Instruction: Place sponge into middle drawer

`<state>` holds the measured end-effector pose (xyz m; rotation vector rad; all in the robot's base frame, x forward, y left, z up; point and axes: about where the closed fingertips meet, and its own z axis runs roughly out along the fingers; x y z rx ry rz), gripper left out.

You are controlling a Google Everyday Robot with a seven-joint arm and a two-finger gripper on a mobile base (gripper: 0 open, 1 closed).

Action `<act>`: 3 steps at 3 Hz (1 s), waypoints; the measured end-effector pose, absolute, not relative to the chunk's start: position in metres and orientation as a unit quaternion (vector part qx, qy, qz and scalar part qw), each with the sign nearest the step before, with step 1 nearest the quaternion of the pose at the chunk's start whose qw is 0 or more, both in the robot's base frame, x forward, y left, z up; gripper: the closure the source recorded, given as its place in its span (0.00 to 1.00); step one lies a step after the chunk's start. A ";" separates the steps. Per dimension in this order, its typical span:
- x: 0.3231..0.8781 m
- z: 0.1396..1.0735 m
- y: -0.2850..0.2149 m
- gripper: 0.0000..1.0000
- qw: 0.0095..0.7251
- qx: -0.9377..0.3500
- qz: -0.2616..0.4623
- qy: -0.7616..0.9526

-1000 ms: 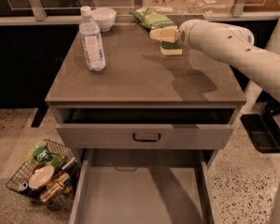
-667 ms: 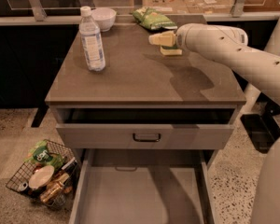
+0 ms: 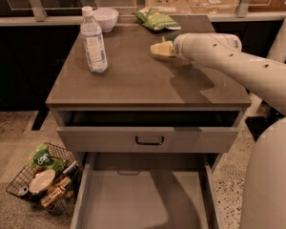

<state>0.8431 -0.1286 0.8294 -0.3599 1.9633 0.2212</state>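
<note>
Starting to close the gripper on the sponge (image 3: 157, 49), right of centre over the counter (image 3: 133, 80), just below the green snack bag (image 3: 156, 19). Middle drawer (image 3: 143, 199) open at bottom centre. Water bottle (image 3: 93, 41) upper left, label unreadable.

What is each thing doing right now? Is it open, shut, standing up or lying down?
gripper: over the back part of the countertop, sponge at its tip
sponge: at the gripper's tip, not in a drawer yet
middle drawer: pulled far out, open
top drawer: open a little
water bottle: standing upright, cap on
bowl: right way up
snack bag: lying flat
wire basket: on the floor, holding several things
</note>
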 end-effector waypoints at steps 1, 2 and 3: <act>0.843 0.829 -0.127 0.41 0.537 -0.152 0.094 0.825; 0.843 0.828 -0.125 0.64 0.536 -0.153 0.094 0.825; 0.844 0.827 -0.124 0.87 0.535 -0.154 0.095 0.825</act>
